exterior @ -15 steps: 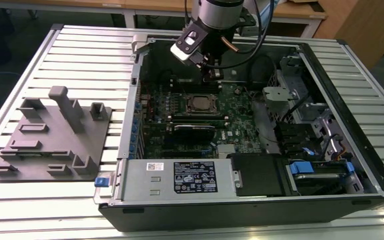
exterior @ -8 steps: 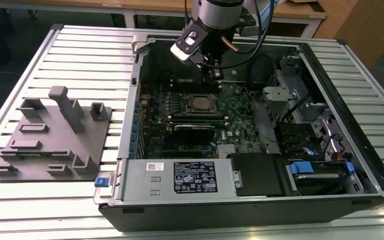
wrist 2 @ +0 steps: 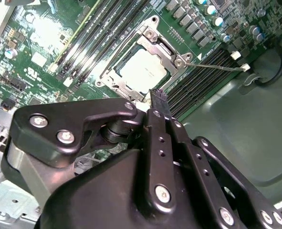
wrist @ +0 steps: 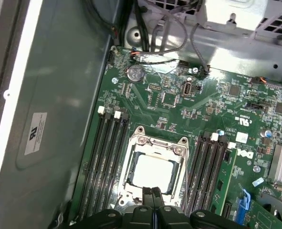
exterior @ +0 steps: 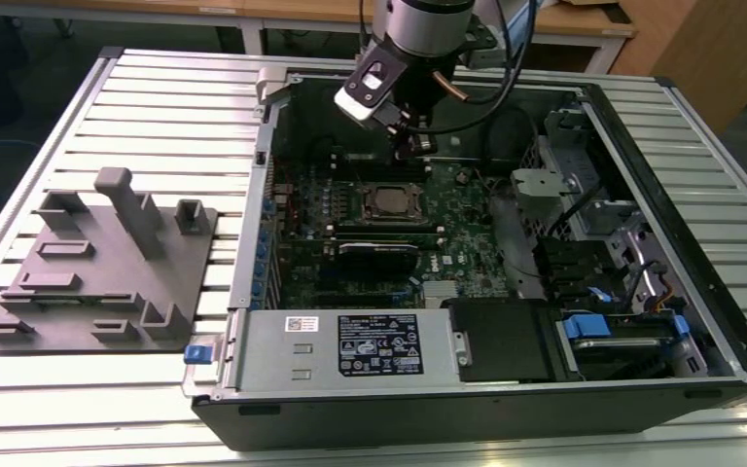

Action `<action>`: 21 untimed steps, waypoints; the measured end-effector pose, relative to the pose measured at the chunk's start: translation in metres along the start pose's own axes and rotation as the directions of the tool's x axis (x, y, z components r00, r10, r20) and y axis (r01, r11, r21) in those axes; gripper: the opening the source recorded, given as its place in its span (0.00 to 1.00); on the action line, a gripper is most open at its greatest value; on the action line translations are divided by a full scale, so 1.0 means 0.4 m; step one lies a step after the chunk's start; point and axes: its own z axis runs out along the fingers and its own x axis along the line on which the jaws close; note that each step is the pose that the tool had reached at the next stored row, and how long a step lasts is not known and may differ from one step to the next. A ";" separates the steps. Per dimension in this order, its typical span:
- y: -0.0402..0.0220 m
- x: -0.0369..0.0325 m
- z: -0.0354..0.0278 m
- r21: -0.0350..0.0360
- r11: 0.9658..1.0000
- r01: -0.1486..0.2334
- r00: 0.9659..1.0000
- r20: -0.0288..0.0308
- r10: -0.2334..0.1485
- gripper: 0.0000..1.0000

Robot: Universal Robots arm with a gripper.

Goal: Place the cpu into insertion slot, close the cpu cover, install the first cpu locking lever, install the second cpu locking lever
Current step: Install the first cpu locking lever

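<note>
Gripper (wrist: 153, 192) closed tight, both fingers pressed flat against each other with nothing between them, and it hangs just above the near edge of the insertion slot (exterior: 392, 202). Whether the fingertips actually touch the metal, I cannot tell. In both wrist views the cpu (wrist: 152, 174) sits flat inside the slot, pale face up, and the cpu cover (wrist: 160, 144) lies down around it, framing the chip. One thin metal lever (wrist 2: 214, 66) sticks out from the socket's corner, across the black memory slots (wrist: 109, 157). In the exterior view the arm reaches down into the open computer case (exterior: 724, 321) on the slatted desk (exterior: 166, 107), with a grey fixture (exterior: 101, 263) off to that view's left.
</note>
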 end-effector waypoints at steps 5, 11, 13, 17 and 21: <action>0.000 0.000 0.000 0.006 0.997 0.079 0.997 0.000 -0.079 0.11; 0.000 0.000 0.000 0.011 0.988 0.155 0.988 -0.001 -0.155 0.11; 0.000 0.000 0.000 0.011 0.988 0.156 0.988 -0.001 -0.156 0.11; 0.000 0.000 0.000 0.011 0.987 0.159 0.987 -0.001 -0.159 0.11; 0.000 0.000 0.000 0.016 0.973 0.229 0.973 -0.002 -0.229 0.11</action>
